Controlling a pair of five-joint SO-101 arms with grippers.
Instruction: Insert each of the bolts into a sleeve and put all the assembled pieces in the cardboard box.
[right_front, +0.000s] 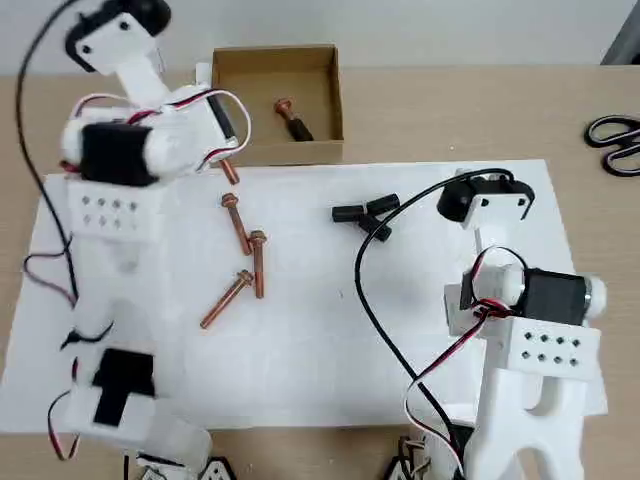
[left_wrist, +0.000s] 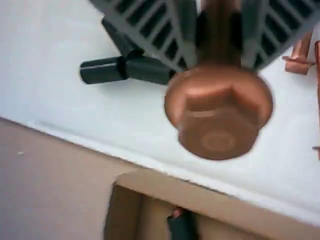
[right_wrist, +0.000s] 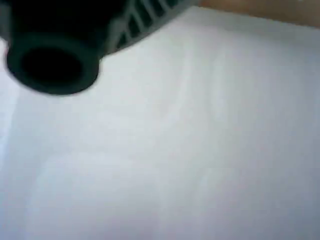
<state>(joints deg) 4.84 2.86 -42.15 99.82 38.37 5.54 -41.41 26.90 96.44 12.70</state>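
Observation:
My left gripper (left_wrist: 215, 37) is shut on a copper bolt (left_wrist: 218, 107), head toward the camera. In the high view this gripper (right_front: 226, 160) holds the bolt (right_front: 231, 173) just in front of the cardboard box (right_front: 276, 55). One assembled bolt and sleeve (right_front: 293, 118) lies in the box. Three loose bolts (right_front: 236, 222) lie on the white sheet (right_front: 330, 340). Black sleeves (right_front: 365, 215) lie at mid-sheet, also seen as black sleeves (left_wrist: 125, 67) beyond the held bolt. My right gripper (right_wrist: 75, 30) is shut on a black sleeve (right_wrist: 52, 62), its bore facing the camera, above the sheet.
Scissors (right_front: 615, 140) lie at the table's far right edge. The right arm's black cable (right_front: 375, 310) loops across the sheet's middle. The box wall (left_wrist: 210, 195) sits close under the held bolt.

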